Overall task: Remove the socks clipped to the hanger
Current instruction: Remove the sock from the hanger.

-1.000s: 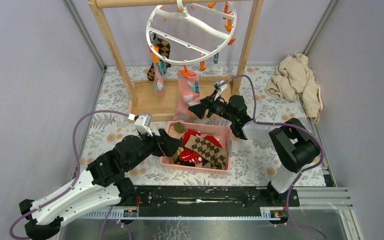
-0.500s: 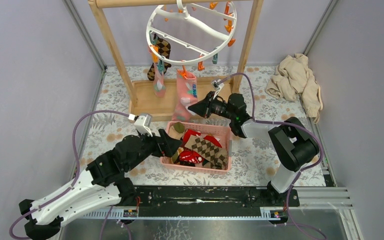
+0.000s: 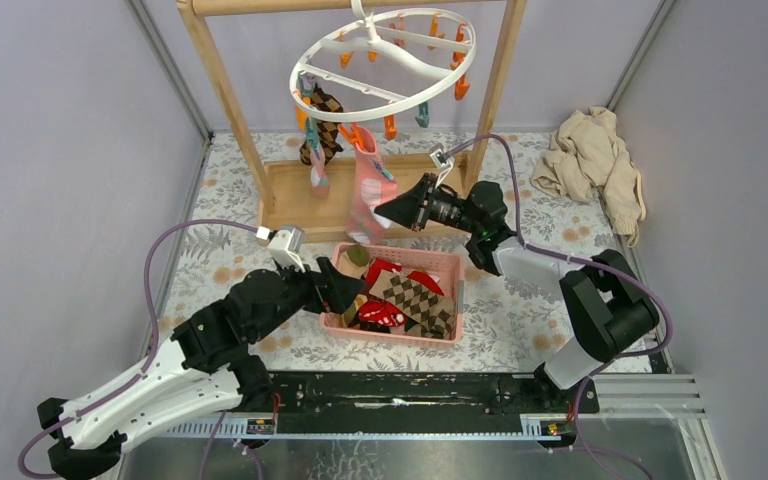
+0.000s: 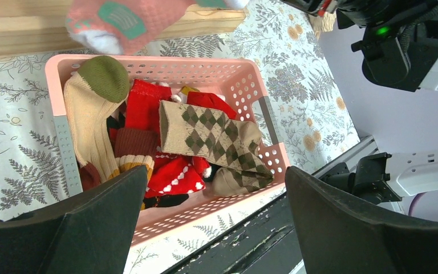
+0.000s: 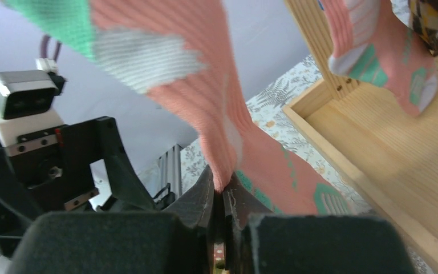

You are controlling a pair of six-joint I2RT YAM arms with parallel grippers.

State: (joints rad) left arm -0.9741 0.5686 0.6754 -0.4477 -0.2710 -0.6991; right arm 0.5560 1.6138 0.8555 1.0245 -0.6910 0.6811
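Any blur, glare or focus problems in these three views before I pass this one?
Top external: even soft light, no glare, sharp throughout. Left wrist: basket crisp, the left tool's fingers dark and featureless in the foreground. Right wrist: the pink sock pinched in the right tool sits too near the lens and is blurred; the wooden tray behind looks sharper.

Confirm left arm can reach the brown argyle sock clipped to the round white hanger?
Probably yes. Left fingers are open at the pink plastic basket; the pink socks partly block the way to the brown argyle sock.
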